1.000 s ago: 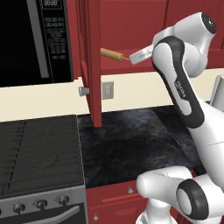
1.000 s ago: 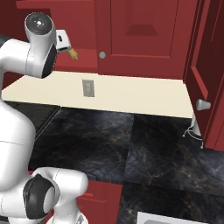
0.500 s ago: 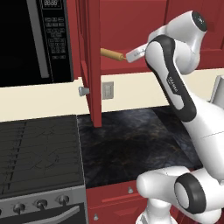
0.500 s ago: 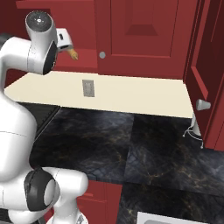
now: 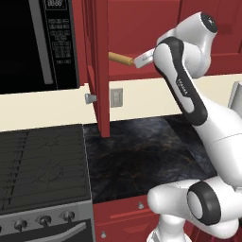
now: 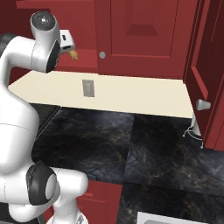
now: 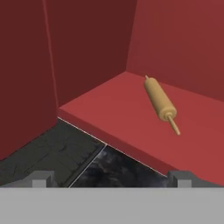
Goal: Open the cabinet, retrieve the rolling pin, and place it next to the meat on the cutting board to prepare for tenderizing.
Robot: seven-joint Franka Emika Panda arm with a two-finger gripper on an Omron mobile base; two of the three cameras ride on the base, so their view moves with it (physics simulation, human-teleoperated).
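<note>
the arm has swung a bit closer to the open cabinet (image 5: 97,71), and its tool (image 7: 111,177), spread wide and holding nothing, points at the rolling pin (image 7: 160,102) lying on the shelf (image 7: 131,127).

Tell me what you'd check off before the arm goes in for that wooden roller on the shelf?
1. Cabinet door swung open: ok.
2. Rolling pin in sight, lying flat on the red shelf: ok.
3. Fingers spread apart, nothing between them: ok.
4. Fingers lined up on the pin: not ok; in the hand view it lies ahead and off to the right.
5. Path to the pin free of clutter: ok, bare shelf between.
6. Cutting board and meat located for the drop-off: cannot tell.
</note>
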